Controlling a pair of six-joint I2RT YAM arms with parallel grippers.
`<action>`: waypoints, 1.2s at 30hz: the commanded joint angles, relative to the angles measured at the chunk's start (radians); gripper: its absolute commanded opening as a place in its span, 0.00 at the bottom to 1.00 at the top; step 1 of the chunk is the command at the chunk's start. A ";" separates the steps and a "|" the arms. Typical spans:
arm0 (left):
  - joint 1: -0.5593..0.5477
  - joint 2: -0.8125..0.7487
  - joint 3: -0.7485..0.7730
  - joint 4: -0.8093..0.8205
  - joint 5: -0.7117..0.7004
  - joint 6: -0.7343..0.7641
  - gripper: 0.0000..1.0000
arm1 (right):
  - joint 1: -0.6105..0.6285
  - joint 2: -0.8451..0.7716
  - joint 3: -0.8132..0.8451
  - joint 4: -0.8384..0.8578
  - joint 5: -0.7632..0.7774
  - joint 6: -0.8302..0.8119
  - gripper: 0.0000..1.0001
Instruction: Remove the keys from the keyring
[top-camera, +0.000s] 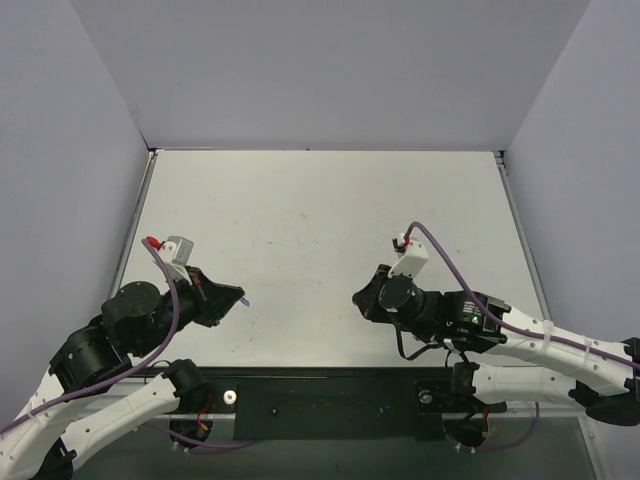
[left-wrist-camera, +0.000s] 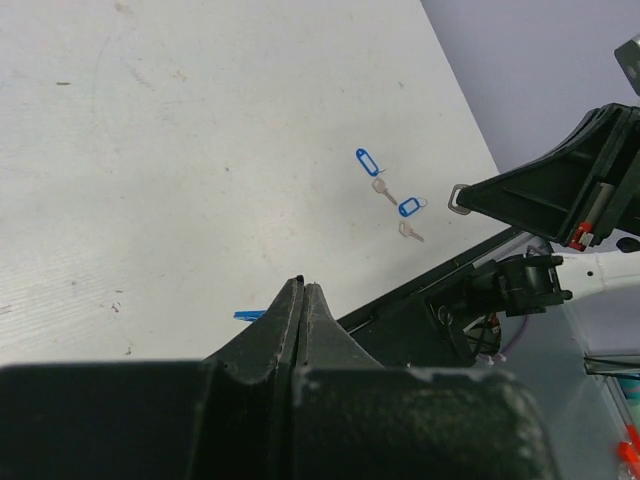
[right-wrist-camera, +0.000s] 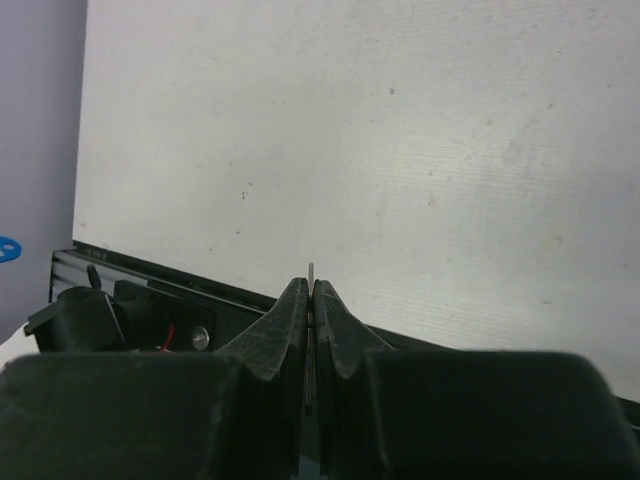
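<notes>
White table (left-wrist-camera: 150, 150), two keys (left-wrist-camera: 380, 187), one keyring (left-wrist-camera: 458, 197)

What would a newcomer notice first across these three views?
Two keys with blue tags lie loose on the table near its front edge, seen from the left wrist. Close by, the right gripper is shut on a thin silver keyring at its tip. The left gripper is shut too, with a blue sliver beside its fingertips; whether it holds that is unclear.
</notes>
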 joint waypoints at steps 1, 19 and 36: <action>0.001 -0.025 -0.010 -0.032 -0.058 0.040 0.00 | -0.043 0.053 -0.013 -0.067 -0.006 0.022 0.00; 0.001 -0.097 -0.156 -0.015 -0.104 0.066 0.00 | -0.163 0.314 0.036 -0.015 -0.173 -0.088 0.00; 0.002 -0.130 -0.187 0.028 -0.118 0.086 0.00 | -0.267 0.486 0.087 0.076 -0.324 -0.165 0.00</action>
